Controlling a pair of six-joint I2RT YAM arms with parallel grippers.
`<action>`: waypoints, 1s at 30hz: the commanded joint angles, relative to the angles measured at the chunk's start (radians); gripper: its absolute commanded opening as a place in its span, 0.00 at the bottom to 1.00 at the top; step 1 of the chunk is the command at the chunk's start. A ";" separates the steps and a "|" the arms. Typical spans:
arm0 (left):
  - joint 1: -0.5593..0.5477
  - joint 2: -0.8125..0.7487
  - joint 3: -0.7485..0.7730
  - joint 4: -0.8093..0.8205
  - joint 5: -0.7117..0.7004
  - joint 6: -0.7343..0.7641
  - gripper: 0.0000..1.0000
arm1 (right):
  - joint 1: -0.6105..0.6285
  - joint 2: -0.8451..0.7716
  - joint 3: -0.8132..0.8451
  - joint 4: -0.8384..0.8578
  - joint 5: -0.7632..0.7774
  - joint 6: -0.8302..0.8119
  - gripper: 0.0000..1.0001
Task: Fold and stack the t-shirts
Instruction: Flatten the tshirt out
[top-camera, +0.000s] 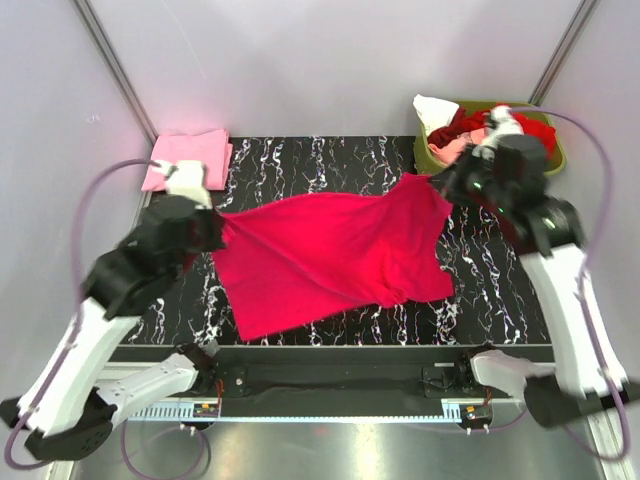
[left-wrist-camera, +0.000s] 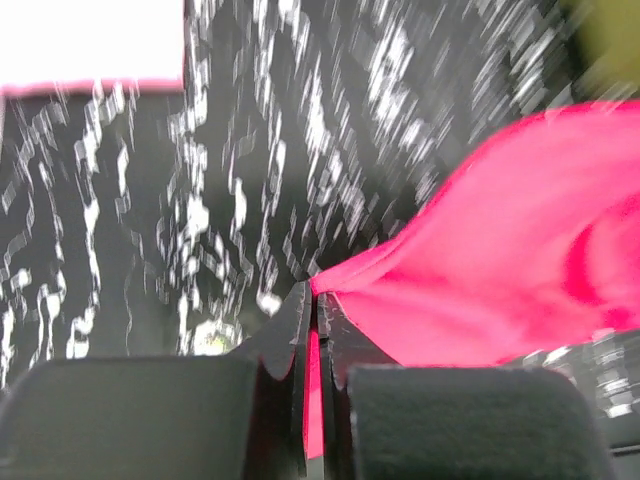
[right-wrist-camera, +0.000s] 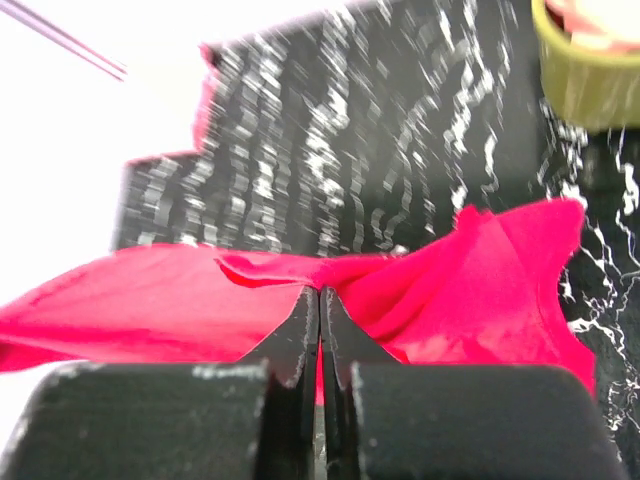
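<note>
Magenta-pink t-shirt (top-camera: 330, 255) spread across the bench (top-camera: 300, 160) centre, left fingers (top-camera: 213, 229) clenched on its nine o'clock corner, right fingers (top-camera: 437, 184) clenched on its two o'clock corner. Folded light pink shirt (top-camera: 187, 157) at ten o'clock.

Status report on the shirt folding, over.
Left end effector and right end effector shut on magenta t-shirt. Stretched between them across table. Nothing in the way.

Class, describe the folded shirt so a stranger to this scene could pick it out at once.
Start at the black marbled table and go to its far left corner, across from the green basket. The folded shirt lies there. It is pale pink and neatly squared, unlike the bright magenta shirt stretched mid-table and the crumpled shirts in the basket.
</note>
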 joint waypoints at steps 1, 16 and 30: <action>0.006 -0.105 0.112 -0.067 0.022 0.047 0.02 | 0.009 -0.142 -0.013 -0.065 -0.018 0.022 0.00; 0.007 -0.394 0.260 -0.006 0.316 0.202 0.03 | 0.006 -0.593 0.088 -0.002 -0.133 -0.080 0.00; 0.018 -0.463 0.378 -0.004 0.375 0.225 0.04 | 0.018 -0.596 0.329 -0.035 -0.038 -0.237 0.00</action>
